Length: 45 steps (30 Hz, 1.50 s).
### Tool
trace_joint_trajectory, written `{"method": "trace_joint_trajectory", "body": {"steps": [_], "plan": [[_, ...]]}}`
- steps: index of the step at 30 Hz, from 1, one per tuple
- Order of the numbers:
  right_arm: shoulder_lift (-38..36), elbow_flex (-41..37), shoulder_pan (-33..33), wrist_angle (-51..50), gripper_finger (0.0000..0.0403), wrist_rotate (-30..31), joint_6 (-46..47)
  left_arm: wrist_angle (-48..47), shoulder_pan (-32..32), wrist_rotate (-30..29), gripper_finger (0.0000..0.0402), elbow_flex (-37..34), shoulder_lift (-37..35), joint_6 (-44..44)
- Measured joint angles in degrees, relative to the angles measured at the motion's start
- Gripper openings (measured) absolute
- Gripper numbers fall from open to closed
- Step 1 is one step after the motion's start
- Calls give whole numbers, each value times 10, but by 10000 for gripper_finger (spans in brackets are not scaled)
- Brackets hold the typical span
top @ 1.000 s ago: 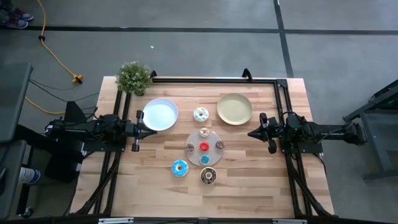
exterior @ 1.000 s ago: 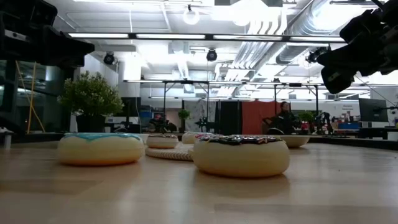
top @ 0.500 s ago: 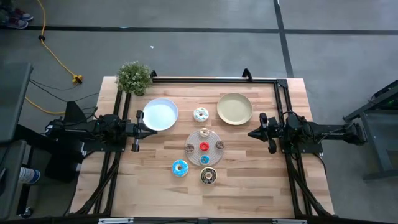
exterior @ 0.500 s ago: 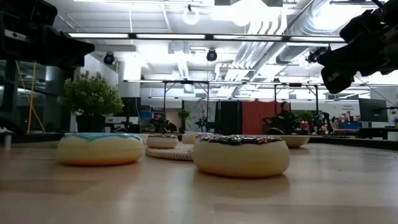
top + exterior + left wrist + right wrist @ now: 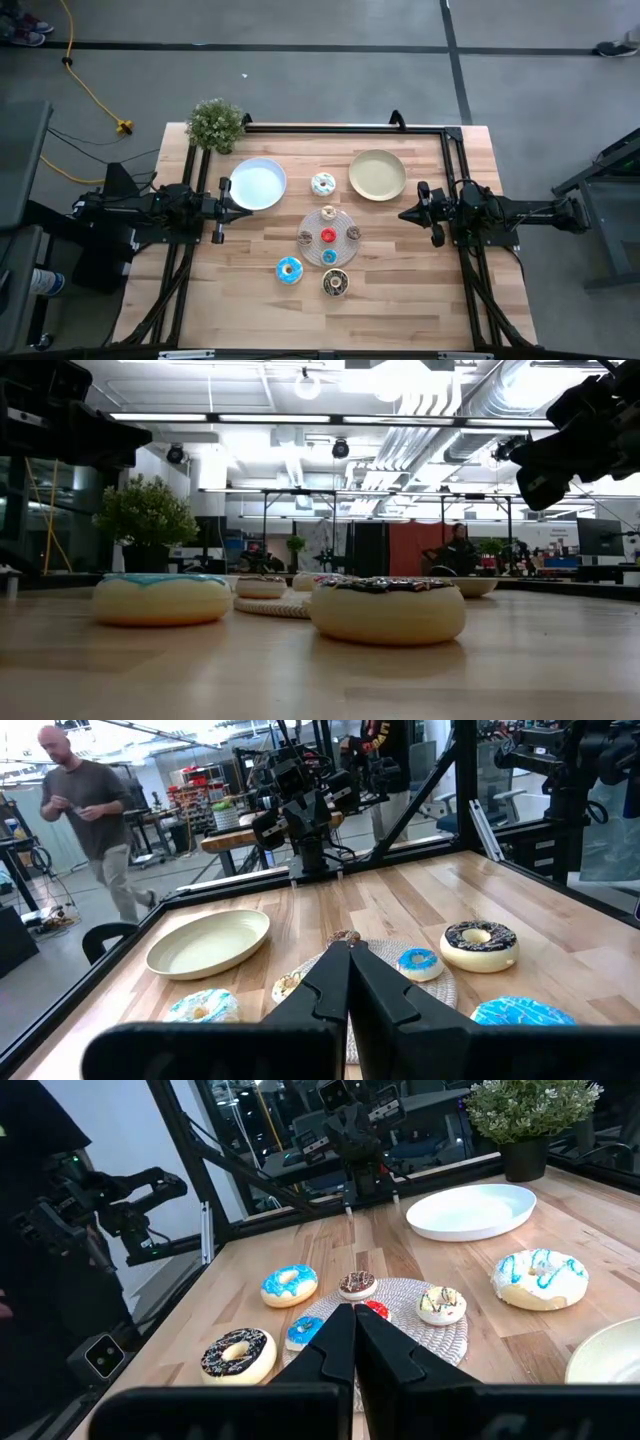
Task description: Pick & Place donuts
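Observation:
Three larger donuts lie on the wooden table: a white-iced one [image 5: 323, 184] between the plates, a blue-iced one [image 5: 289, 270] and a dark brown one [image 5: 335, 283] toward the near edge. Several mini donuts, among them a red one [image 5: 328, 236] and a blue one [image 5: 329, 257], rest on the round pale mat [image 5: 341, 246] at the table's middle. My left gripper [image 5: 240, 210] hovers shut at the left side, beside the white plate [image 5: 258, 184]. My right gripper [image 5: 404, 214] hovers shut at the right side, near the yellow-green plate [image 5: 377, 175]. Both point level toward the mat and hold nothing.
A potted plant [image 5: 215, 124] stands at the far left corner. A black frame rail [image 5: 340, 128] runs along the far edge and down both sides. A person [image 5: 85, 810] walks in the room beyond the table's right side. Bare wood lies at the near left and near right.

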Motion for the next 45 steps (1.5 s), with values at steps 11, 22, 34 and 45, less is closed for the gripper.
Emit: {"method": "trace_joint_trajectory", "body": {"steps": [11, 22, 34, 45], "plan": [[0, 0, 0, 0, 0, 0, 0, 0, 0, 0, 0, 0, 0, 0], [0, 0, 0, 0, 0, 0, 0, 6, 0, 44, 0, 0, 0, -172], [0, 0, 0, 0, 0, 0, 0, 28, 0, 52, 0, -1, 0, -316], [0, 0, 0, 0, 1, 0, 0, 33, 0, 35, 0, -1, 2, -332]]}}
